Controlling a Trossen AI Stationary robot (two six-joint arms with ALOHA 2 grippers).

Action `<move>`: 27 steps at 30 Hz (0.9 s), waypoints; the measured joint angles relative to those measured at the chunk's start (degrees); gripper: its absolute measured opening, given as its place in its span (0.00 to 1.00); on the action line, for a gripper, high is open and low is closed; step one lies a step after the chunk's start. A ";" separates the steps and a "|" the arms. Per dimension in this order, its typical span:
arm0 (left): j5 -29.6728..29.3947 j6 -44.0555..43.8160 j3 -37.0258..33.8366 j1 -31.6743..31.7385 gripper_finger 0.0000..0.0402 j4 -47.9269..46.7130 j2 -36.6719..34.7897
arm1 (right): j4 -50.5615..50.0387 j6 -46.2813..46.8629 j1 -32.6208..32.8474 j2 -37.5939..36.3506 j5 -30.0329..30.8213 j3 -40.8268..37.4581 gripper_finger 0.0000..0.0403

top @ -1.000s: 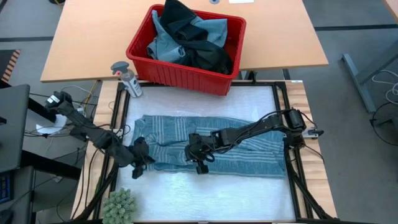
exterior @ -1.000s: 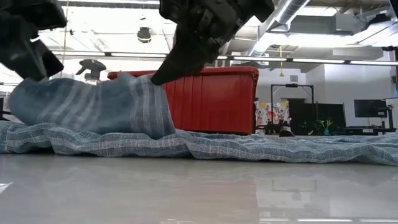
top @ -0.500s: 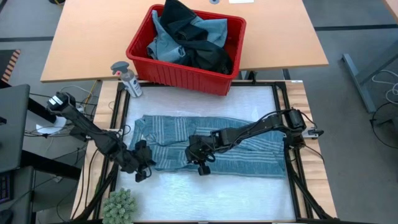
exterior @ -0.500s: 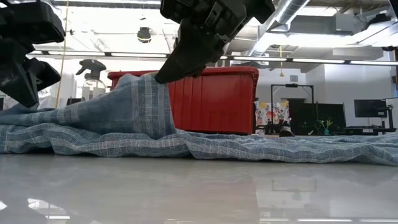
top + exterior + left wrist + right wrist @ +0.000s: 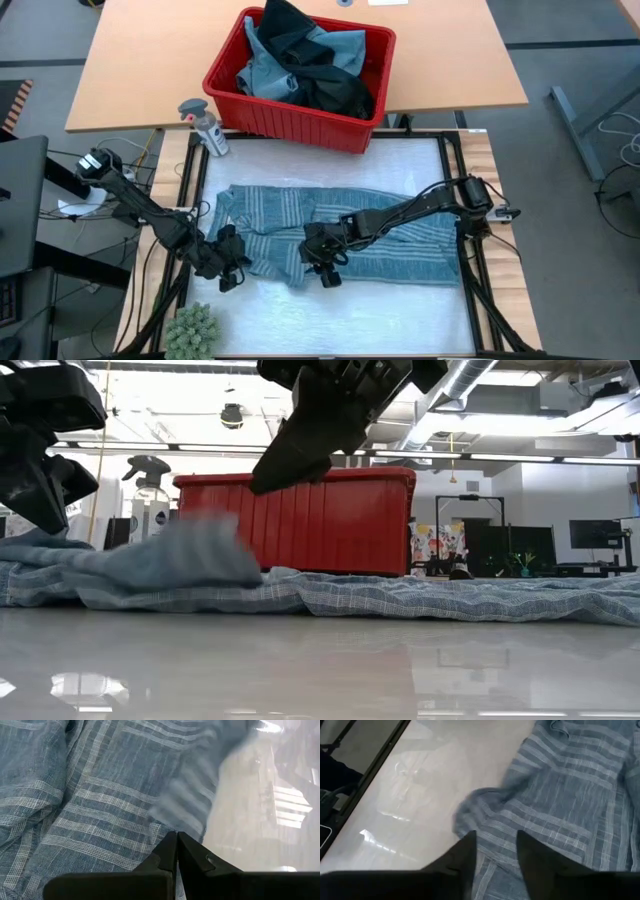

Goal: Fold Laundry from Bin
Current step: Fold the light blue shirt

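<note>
A grey-blue striped garment (image 5: pixel 390 250) of the laundry lies spread across the table's middle. Its near-left fold (image 5: pixel 190 555) is blurred, low over the table. My right gripper (image 5: pixel 495 837) hangs open over that fold (image 5: pixel 485 805), well above it in the low view (image 5: pixel 268 482). My left gripper (image 5: pixel 176 837) is shut with nothing between its fingers, just over the garment's near left corner (image 5: pixel 228 272). The red bin (image 5: pixel 290 125) stands beyond the table's far edge, with light blue and dark garments (image 5: pixel 300 60) heaped inside.
A spray bottle (image 5: pixel 205 125) stands left of the bin. A green spiky ball (image 5: pixel 190 330) sits at the near left corner. Black frame rails (image 5: pixel 190 200) run along both table sides. Bare white table (image 5: pixel 350 320) lies between the garment and the near edge.
My right gripper has opened and let go of the striped garment's raised fold, which has dropped from finger height toward the table. My left gripper, still shut, has moved down.
</note>
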 joint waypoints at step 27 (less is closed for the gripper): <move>-2.15 0.18 9.62 0.00 0.00 -12.92 -0.17 | -7.33 -14.05 4.30 0.48 16.76 0.00 0.58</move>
